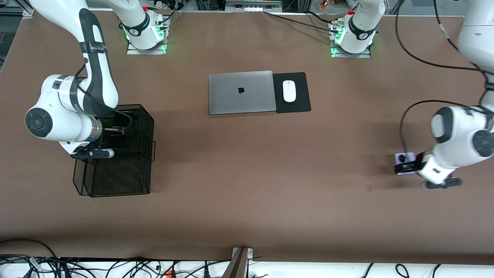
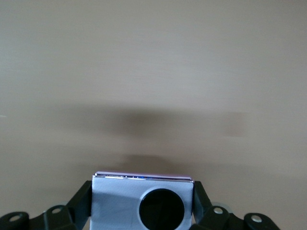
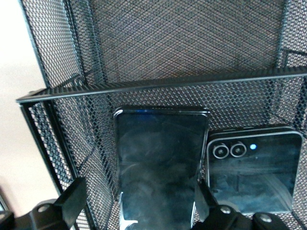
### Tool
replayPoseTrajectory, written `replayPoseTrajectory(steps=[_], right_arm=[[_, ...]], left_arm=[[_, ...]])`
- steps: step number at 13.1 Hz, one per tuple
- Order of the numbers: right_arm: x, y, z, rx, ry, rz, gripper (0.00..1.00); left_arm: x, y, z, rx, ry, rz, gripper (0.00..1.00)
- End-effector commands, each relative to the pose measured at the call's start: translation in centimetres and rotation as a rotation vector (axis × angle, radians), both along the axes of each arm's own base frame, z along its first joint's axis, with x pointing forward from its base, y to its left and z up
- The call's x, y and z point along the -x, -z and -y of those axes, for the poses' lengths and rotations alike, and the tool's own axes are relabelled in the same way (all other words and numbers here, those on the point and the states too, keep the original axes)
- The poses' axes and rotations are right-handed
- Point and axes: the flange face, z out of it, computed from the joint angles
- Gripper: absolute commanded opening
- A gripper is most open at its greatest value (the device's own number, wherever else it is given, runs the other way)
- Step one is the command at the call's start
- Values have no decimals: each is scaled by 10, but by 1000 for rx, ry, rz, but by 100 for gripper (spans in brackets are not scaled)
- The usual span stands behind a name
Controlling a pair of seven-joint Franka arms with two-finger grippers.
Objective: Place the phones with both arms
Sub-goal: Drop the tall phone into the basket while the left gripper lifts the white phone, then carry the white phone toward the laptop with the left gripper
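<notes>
Front view: the brown counter (image 1: 247, 185) carries a closed silver laptop (image 1: 241, 92) with a dark apple logo on its lid. Beside it, toward the left arm's end, a white mouse (image 1: 289, 91) lies on a black mouse pad (image 1: 297, 104). Toward the right arm's end stands a black wire-mesh basket (image 1: 115, 170), with the right hand (image 1: 101, 151) lowered into it; the phones inside are hidden here by the arm and mesh. At the left arm's end, the left hand (image 1: 406, 166) pinches the pale lilac-white phone (image 1: 404, 158) low over the bare counter. A black band around the right arm's link bears white lettering too small to read.

Left wrist view: the left hand's black fingers (image 2: 79, 203) press against both side edges of the lilac-white phone (image 2: 117, 201), whose silvery face shows one black circle and a thin lilac top edge. Plain counter (image 2: 153, 72) lies past it, with a soft shadow. No writing shows on the phone.

Right wrist view: the right hand (image 3: 136, 201) is spread, its fingers (image 3: 72, 201) standing apart on either side of the long black slab (image 3: 160, 167) that leans upright inside the mesh basket (image 3: 62, 72). They do not grip it. Just beside the slab stands the small squarish black phone (image 3: 252, 170), with two ringed lenses and a small bluish dot. Neither phone shows a readable brand.
</notes>
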Motion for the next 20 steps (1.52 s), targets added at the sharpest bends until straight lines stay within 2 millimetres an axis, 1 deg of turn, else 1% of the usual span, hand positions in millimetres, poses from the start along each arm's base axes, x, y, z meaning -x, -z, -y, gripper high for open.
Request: replayPoseTrajectory(steps=[1, 2, 4, 5, 7, 9, 11, 12, 14, 15, 16, 17, 18, 20], right_arm=[[-13, -24, -7, -19, 3, 43, 99], [-19, -36, -9, -19, 6, 59, 100], [-30, -70, -12, -28, -2, 72, 100], [-35, -85, -13, -31, -7, 81, 100], [-43, -108, -14, -35, -13, 115, 100], [-48, -121, -19, -40, 2, 143, 100], [-54, -134, -30, -57, 42, 166, 100], [-57, -136, -36, -48, 46, 158, 100], [-66, -145, -51, -31, 78, 131, 100], [-70, -150, -52, -17, 98, 122, 100], [-74, -155, -54, -18, 116, 118, 100], [-76, -158, -56, -50, 159, 103, 100], [-79, -159, -51, -67, 187, 90, 100], [-80, -160, -52, -68, 188, 90, 100]], left_arm=[[-6, -18, 72, -50, -5, -24, 0], [-6, -22, 98, -56, -11, -30, 0], [-2, -25, 151, -65, -26, -41, 0], [1, -28, 182, -69, -33, -40, 0], [4, -26, 243, -64, -43, -30, 0], [10, -23, 304, -40, -38, -23, 0], [21, -10, 357, -12, -68, -28, 0], [23, -11, 392, 20, -84, -18, 0], [26, -5, 455, 75, -143, 7, 0], [29, -3, 484, 102, -164, 23, 0], [30, -3, 505, 132, -182, 44, 0], [31, -5, 520, 169, -191, 73, 0], [36, -7, 533, 199, -181, 102, 0], [45, -5, 556, 256, -146, 159, 0]])
